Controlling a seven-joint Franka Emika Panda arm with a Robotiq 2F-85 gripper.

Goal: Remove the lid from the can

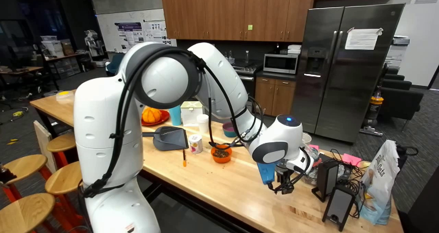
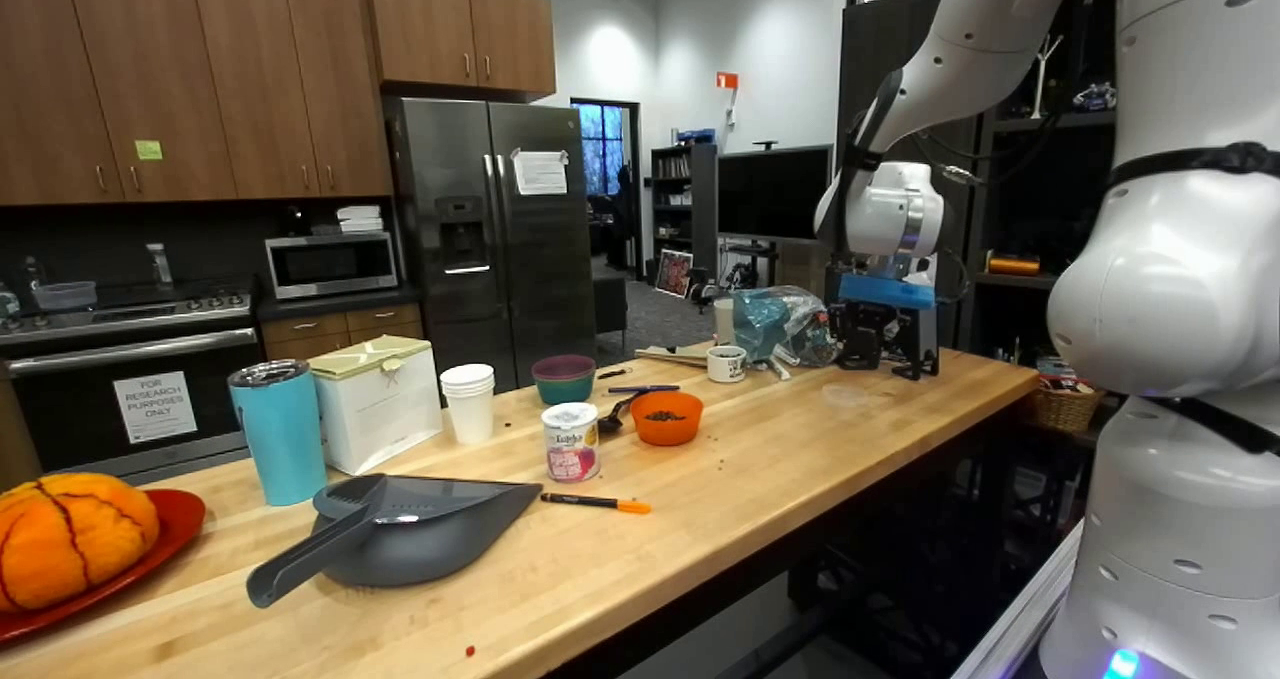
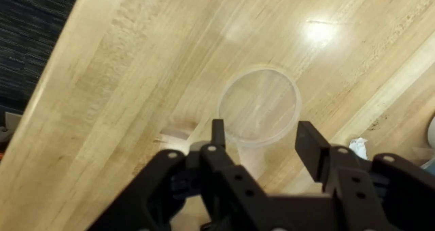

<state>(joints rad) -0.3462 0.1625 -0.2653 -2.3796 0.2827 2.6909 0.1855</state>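
On the wooden table (image 2: pixel 780 449) the task looks close to finished. The robot arm (image 1: pixel 164 80) reaches toward the lower right of the frame in an exterior view, and its gripper (image 3: pixel 261 130) hangs over the table with its jaws spread apart and nothing held between them. The can (image 2: pixel 571 443), white and pink, stands upright near the centre in an exterior view, well apart from the gripper. A clear round lid (image 3: pixel 260 103) lies flat on the table at the middle of the wrist view, below the gripper; it is most likely the can's own, so removing it and putting it down both seem done. The can's top shows too small and pale to say for certain that it is bare. If it is, only backing the arm away is left. Of the other things, a tall bag (image 1: pixel 379 181) stands at the far right of an exterior view, a grey dustpan (image 2: pixel 410 544) lies just left of the can, and two speakers (image 1: pixel 339 207) stand beside the bag, where a wide swing might knock them. An orange bowl (image 2: pixel 668 434) sits near the can's right and a marker (image 2: pixel 595 502) lies before it; with the dustpan, they would crowd a return. Smallest, a white scrap (image 3: pixel 359 147) lies at the right of the wrist view, apart from the lid.
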